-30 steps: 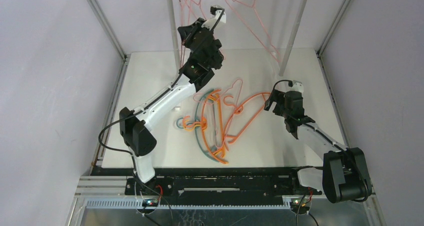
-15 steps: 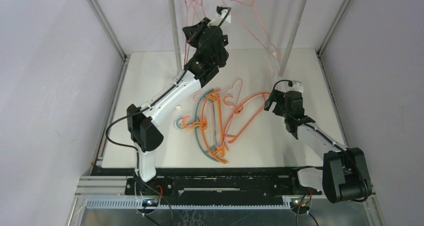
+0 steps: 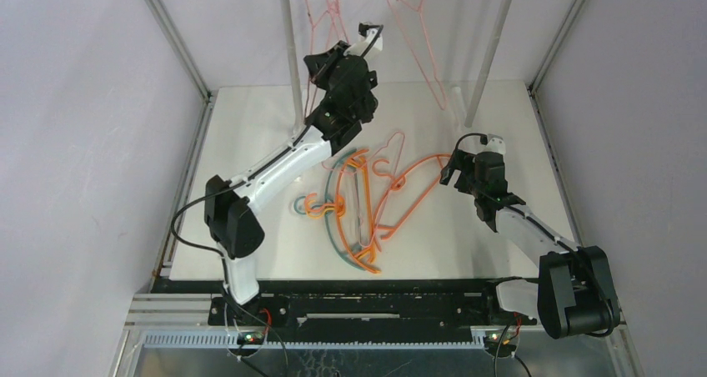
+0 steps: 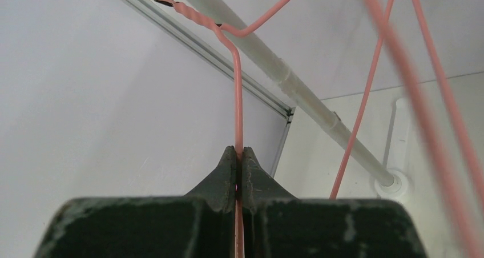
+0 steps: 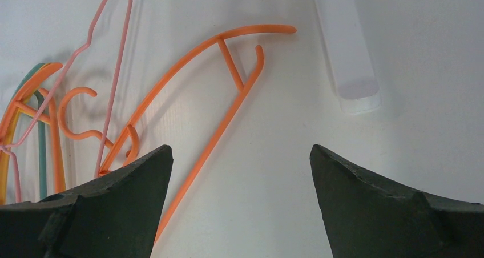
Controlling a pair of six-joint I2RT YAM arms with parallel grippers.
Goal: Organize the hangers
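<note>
Pinching a pink wire hanger (image 4: pixel 238 98) beside the rack pole (image 4: pixel 297 89), left tool (image 4: pixel 240 155) clamped on its wire, right tool (image 5: pixel 240 161) spread apart above the tabletop (image 5: pixel 274 155), orange hanger (image 5: pixel 231 64) just ahead, other hangers (image 3: pixel 323 207) piled centrally.

you see a flat white table (image 3: pixel 242 143) boxed in by plain grey walls (image 3: pixel 83 143), with slanted aluminium corner struts (image 3: pixel 171 35) at the back. two white round rack poles stand on its far half, the left pole (image 3: pixel 290 52) and the right pole (image 3: pixel 491 52) well apart. a black rail (image 3: pixel 375 287) runs along the near edge.
</note>
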